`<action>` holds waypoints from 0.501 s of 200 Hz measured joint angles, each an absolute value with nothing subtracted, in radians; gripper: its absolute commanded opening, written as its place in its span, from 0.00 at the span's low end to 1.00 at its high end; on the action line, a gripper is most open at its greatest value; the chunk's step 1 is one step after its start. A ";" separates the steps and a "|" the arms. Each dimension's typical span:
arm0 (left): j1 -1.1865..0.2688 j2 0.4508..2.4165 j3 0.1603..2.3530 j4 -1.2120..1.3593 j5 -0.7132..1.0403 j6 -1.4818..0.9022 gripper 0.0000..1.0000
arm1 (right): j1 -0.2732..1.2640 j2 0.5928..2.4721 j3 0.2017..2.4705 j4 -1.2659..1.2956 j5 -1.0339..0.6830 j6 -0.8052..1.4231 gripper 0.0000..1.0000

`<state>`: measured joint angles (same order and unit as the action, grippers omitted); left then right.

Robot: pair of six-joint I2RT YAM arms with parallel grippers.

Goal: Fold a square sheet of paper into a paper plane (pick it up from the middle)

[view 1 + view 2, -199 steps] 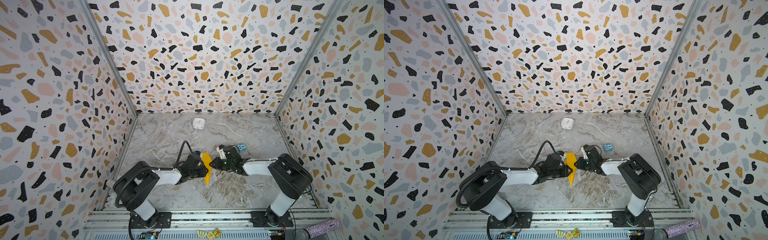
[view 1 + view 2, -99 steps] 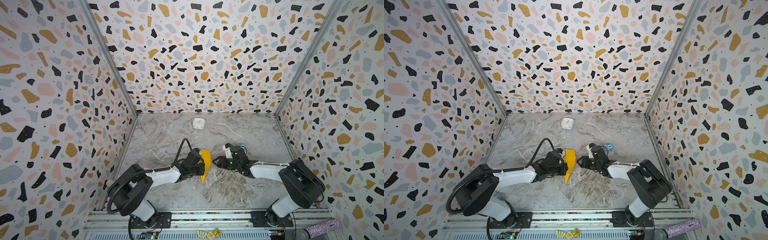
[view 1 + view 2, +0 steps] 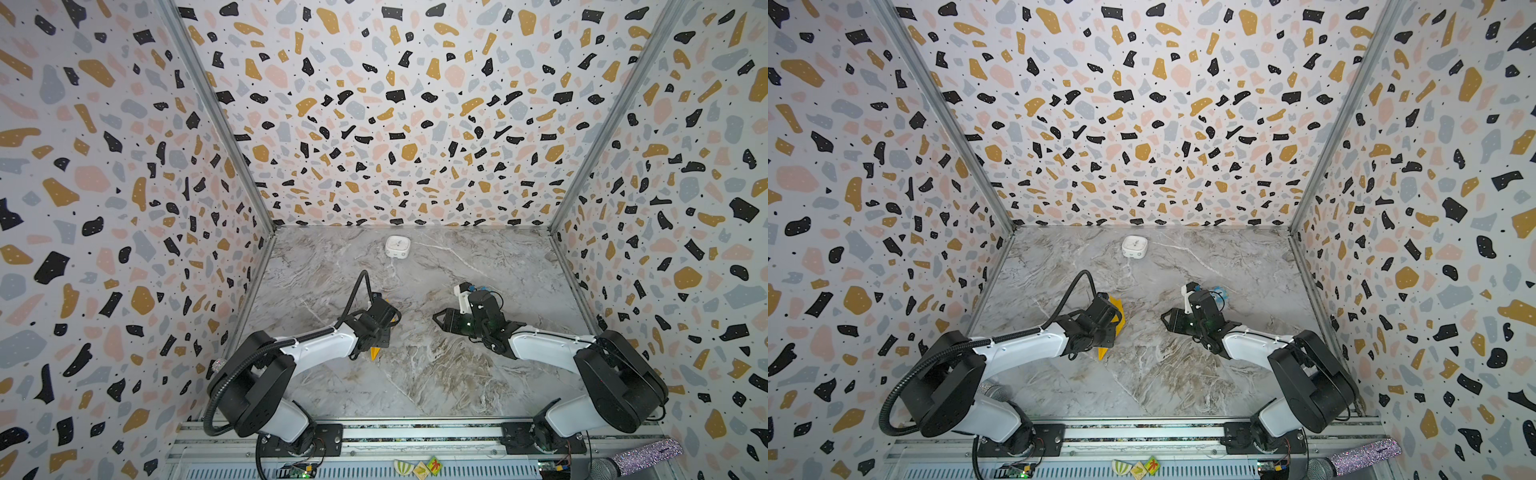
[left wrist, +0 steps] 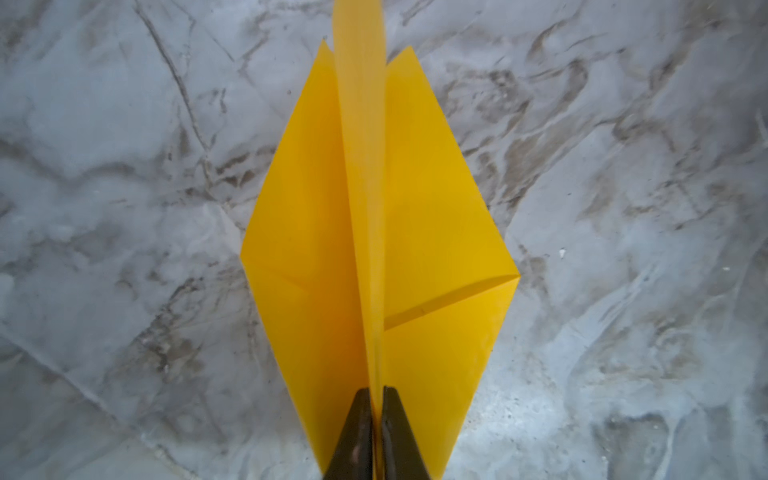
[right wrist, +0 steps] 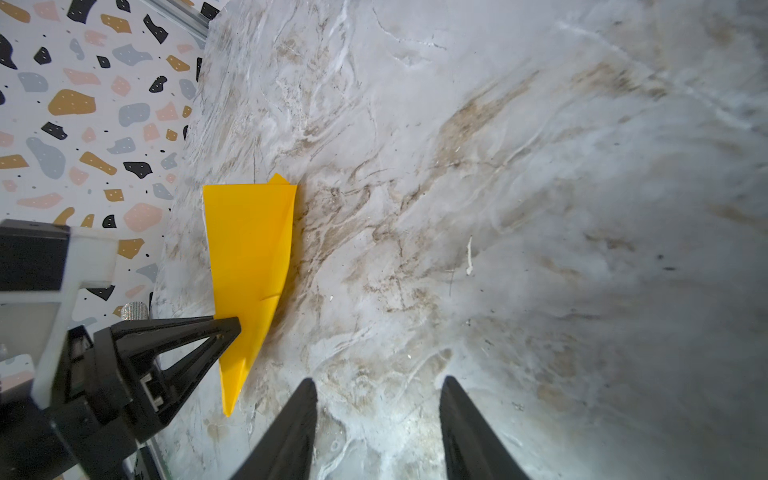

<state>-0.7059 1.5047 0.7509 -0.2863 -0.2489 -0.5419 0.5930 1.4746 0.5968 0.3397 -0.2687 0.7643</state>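
Paper plane [image 4: 415,232]: yellow-orange, folded to a point, pinched by its raised middle ridge; the wings spread to either side below the ridge.
Left gripper [image 4: 376,395]: jaws pressed together on the ridge near one end of the plane, pointing down at the table.
Plane's place: left of the middle of the table, under the left gripper; in both top views only a tip [image 3: 375,353] and an edge [image 3: 1119,316] show past the arm. Whether it touches the table cannot be told.
Right gripper [image 5: 378,380]: jaws spread with nothing between them, low over the table, well apart from the plane [image 5: 249,266] and facing it.
Table [image 3: 415,374]: grey marble pattern.
Blue cube [image 3: 1219,293]: just behind the right wrist, mostly hidden.
White box [image 3: 397,247]: near the back wall.
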 measured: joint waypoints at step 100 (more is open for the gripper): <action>-0.694 1.574 0.751 -0.257 -0.234 -0.537 0.12 | 0.593 1.480 0.590 0.340 -0.276 0.765 0.49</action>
